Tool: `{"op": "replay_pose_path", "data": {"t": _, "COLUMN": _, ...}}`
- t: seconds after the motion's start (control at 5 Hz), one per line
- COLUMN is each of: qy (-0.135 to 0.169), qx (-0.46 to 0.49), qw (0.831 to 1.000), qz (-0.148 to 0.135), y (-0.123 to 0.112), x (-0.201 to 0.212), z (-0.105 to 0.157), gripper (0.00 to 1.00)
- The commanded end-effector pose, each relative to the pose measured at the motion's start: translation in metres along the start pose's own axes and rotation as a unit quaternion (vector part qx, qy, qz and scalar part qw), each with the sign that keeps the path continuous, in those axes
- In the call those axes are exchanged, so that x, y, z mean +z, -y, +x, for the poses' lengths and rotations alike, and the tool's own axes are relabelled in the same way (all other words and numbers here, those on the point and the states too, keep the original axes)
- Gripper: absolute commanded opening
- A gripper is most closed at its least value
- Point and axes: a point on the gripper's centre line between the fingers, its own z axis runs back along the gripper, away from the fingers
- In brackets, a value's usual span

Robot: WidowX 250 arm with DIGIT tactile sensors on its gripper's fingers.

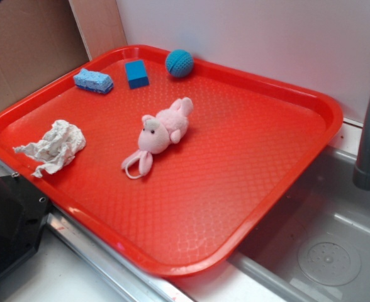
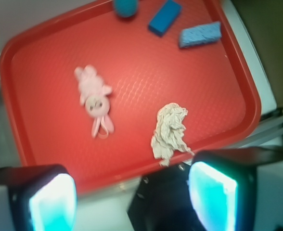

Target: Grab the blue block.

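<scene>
Nothing of the task had yet been done. The blue block (image 1: pixel 136 73) lay untouched at the far edge of the red tray (image 1: pixel 279 157), between the sponge (image 1: pixel 93 80) and the knitted ball (image 1: pixel 179 63). In the wrist view, the end effector (image 2: pixel 132 197) was seen spread apart and empty, well short of the block, past the crumpled cloth (image 2: pixel 169 130). The approach, descent and closing were judged to remain.

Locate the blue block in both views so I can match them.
Exterior: the small solid bright-blue rectangular block sits at the far edge of the red plastic tray, upper left.
Wrist: the block is at top, right of centre.
Shared landmark: the teal knitted ball beside it.
</scene>
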Motion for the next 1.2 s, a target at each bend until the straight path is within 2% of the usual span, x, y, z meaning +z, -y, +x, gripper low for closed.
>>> {"op": "replay_pose_path", "data": {"t": 0.0, "qy": 0.069, "qx": 0.198, "qw": 0.978, "qz": 0.010, "y": -0.015, "x": -0.031, "z": 0.061, "gripper": 1.00}}
{"op": "replay_pose_path", "data": {"t": 0.2, "qy": 0.118, "qx": 0.279, "qw": 0.953, "qz": 0.009, "y": -0.023, "x": -0.055, "z": 0.097, "gripper": 1.00}}
{"op": "replay_pose_path", "data": {"t": 0.4, "qy": 0.135, "qx": 0.311, "qw": 0.941, "qz": 0.018, "y": -0.031, "x": -0.078, "z": 0.128, "gripper": 1.00}}
{"op": "replay_pose_path", "data": {"t": 0.8, "qy": 0.141, "qx": 0.386, "qw": 0.911, "qz": 0.036, "y": -0.054, "x": -0.117, "z": 0.174, "gripper": 1.00}}
{"op": "replay_pose_path", "data": {"t": 1.0, "qy": 0.147, "qx": 0.404, "qw": 0.902, "qz": 0.045, "y": -0.061, "x": -0.131, "z": 0.190, "gripper": 1.00}}
